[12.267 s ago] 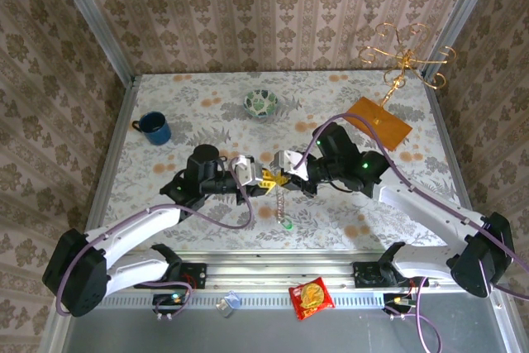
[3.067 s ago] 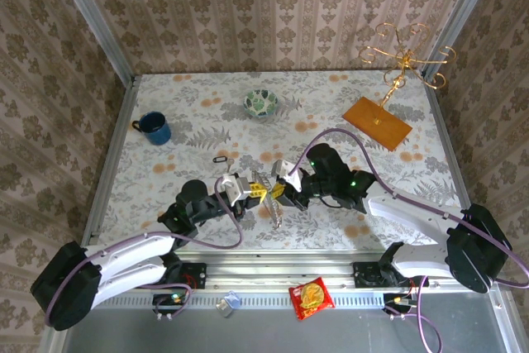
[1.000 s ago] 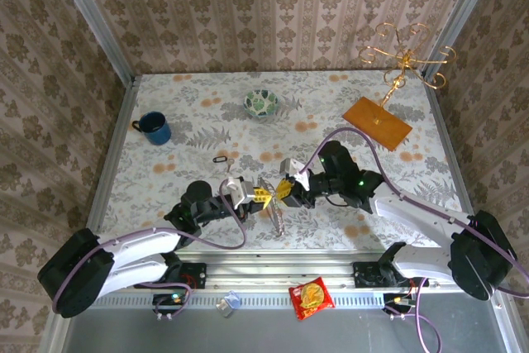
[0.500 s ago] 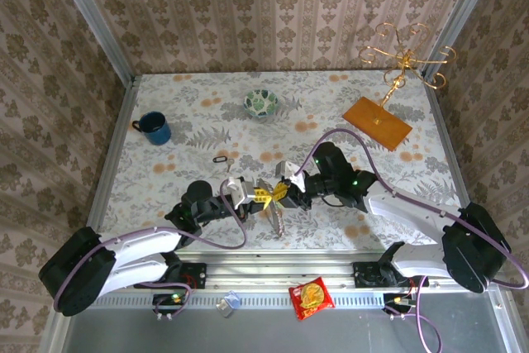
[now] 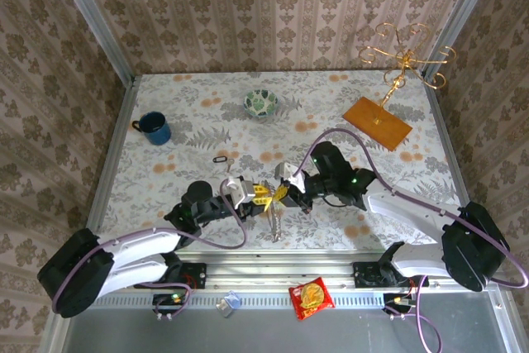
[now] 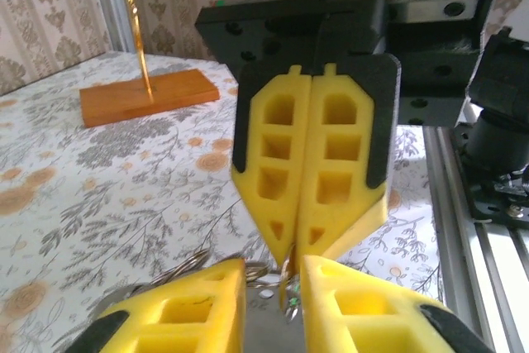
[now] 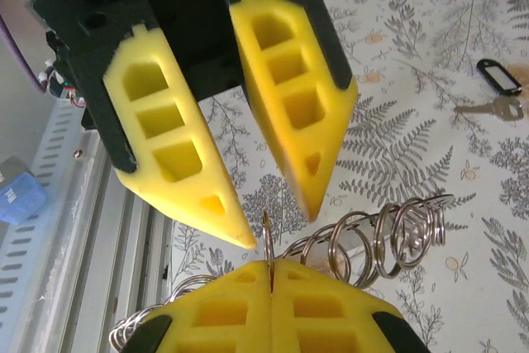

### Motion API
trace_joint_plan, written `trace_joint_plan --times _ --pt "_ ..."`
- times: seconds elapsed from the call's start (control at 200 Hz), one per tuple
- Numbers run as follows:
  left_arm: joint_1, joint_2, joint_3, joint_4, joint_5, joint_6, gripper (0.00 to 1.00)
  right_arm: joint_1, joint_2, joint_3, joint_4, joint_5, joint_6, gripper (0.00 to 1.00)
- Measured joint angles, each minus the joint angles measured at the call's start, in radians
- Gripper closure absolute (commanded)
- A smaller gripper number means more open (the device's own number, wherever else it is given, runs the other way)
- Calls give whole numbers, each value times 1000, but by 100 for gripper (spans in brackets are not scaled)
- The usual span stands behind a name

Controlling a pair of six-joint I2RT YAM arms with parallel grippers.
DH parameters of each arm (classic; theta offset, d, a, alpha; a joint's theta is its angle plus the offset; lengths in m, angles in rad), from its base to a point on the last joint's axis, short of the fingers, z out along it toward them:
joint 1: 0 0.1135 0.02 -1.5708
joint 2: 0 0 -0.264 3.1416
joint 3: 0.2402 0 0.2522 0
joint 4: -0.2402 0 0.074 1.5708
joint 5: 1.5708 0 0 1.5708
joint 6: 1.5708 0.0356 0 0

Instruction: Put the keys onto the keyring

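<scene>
Keyring (image 7: 376,241), a chain of linked silvery rings, hangs between the 2 grippers above the near-centre of the table (image 5: 372,113); in the top view it dangles at (image 5: 274,221). Right gripper (image 7: 271,264) has its pads pressed together, pinching 1 thin ring of the chain. Left gripper (image 7: 279,225) faces it tip to tip, fingers spread, nothing held. 1 silver key (image 7: 488,107) lies flat on the table beside a black tag (image 7: 500,76), well apart from the rings.

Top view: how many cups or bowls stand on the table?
2: a mug at the far left, and a bowl at the far middle. The arms might hide another.
</scene>
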Motion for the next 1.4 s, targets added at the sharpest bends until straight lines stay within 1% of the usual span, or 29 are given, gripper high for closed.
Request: trace_joint_plan --times 0.16,0.415,0.5,0.595,0.71,0.785,0.835,0.865,0.92,0.95,0.99,1.19,1.395 --pt "0 -60 21 -125 -16 38 74 12 16 87 -146 57 -51 100" --pt "0 -66 80 -269 -9 89 74 63 52 180 -284 147 -117 100" --pt "0 -59 92 -293 -3 103 79 86 63 206 -317 174 -145 100" --pt "0 -51 108 -328 11 120 81 107 79 239 -355 204 -170 100" --pt "0 -39 132 -364 27 143 92 111 82 254 -380 222 -191 100" --pt "0 -38 135 -376 43 152 100 112 81 256 -381 223 -195 100" --pt "0 -38 135 -381 49 159 100 112 81 256 -380 223 -194 100" --pt "0 -38 137 -384 53 159 100 112 80 255 -378 222 -192 96" --pt "0 -38 137 -384 56 159 100 108 71 243 -363 216 -181 80" --pt "0 -38 137 -380 57 159 100 100 60 227 -342 207 -167 76" --pt "0 -38 137 -379 57 158 100 87 44 205 -311 189 -148 73" --pt "0 -37 89 -293 57 124 100 9 -53 69 -143 110 -40 72" --pt "0 -37 59 -229 53 99 100 5 -56 26 -94 82 22 72"
